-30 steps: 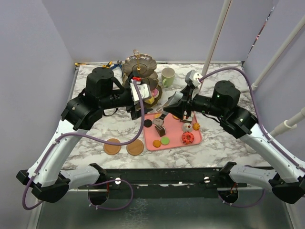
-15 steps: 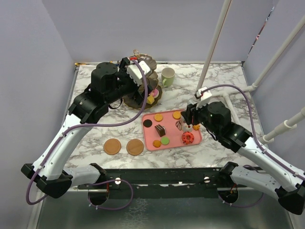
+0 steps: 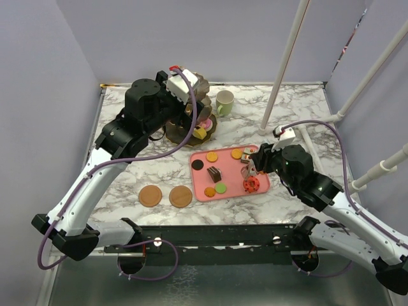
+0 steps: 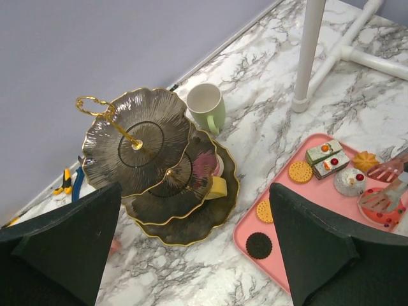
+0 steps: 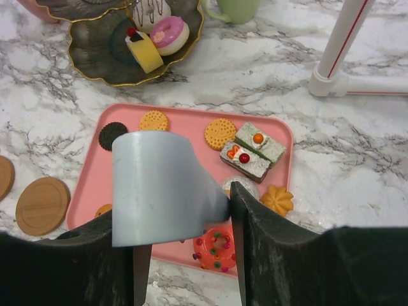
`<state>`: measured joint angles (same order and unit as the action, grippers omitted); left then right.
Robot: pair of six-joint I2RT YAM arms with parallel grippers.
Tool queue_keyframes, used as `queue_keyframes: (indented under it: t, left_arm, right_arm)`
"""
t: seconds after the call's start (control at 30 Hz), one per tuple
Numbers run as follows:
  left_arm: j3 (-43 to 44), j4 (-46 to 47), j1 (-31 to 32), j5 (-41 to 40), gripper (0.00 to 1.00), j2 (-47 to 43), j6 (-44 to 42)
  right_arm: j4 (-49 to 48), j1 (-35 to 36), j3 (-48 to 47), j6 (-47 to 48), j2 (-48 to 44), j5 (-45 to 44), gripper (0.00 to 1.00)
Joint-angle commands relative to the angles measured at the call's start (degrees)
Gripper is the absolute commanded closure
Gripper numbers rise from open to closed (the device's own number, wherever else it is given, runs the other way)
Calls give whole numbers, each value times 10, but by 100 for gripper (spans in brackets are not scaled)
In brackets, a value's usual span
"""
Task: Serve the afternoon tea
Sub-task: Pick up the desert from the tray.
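Note:
My right gripper is shut on the bent end of grey metal tongs. It hangs over the right part of the pink tray, just above a red sprinkled donut. The tong tips hover at that donut's back edge. Cookies, two green cake slices and a chocolate slice lie on the tray. My left gripper stands open and empty, high above the dark three-tier stand. Its bottom tier carries a yellow roll and a pink donut. A pale-green mug stands beside the stand.
Two brown coasters lie left of the tray. A white pole rises behind the tray, with its foot on the marble. Blue-handled pliers lie by the back wall.
My left arm has moved back over the stand. The right arm has drawn back to the right with the tongs, from the tray's middle to the red donut.

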<state>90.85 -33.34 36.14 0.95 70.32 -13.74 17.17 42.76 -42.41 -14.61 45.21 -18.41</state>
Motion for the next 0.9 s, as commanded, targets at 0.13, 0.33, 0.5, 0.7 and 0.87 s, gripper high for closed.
queue_keyframes:
  t: [0.13,0.33,0.5,0.7,0.87]
  left_arm:
    - [25,-9,2,-56,1,18,40]
    - [23,-17,2,-53,1,20,39]
    - [24,-25,2,-65,1,22,35]
    - [29,-36,2,-80,1,26,39]
    - [26,-44,2,-84,1,31,37]
  right_arm:
    - [52,2,7,-73,-24,-45,55]
    - [72,2,17,-99,-44,-50,57]
    - [76,2,18,-114,-40,-48,57]
    - [76,4,17,-124,-33,-57,56]
    - [69,6,20,-125,-32,-56,56]
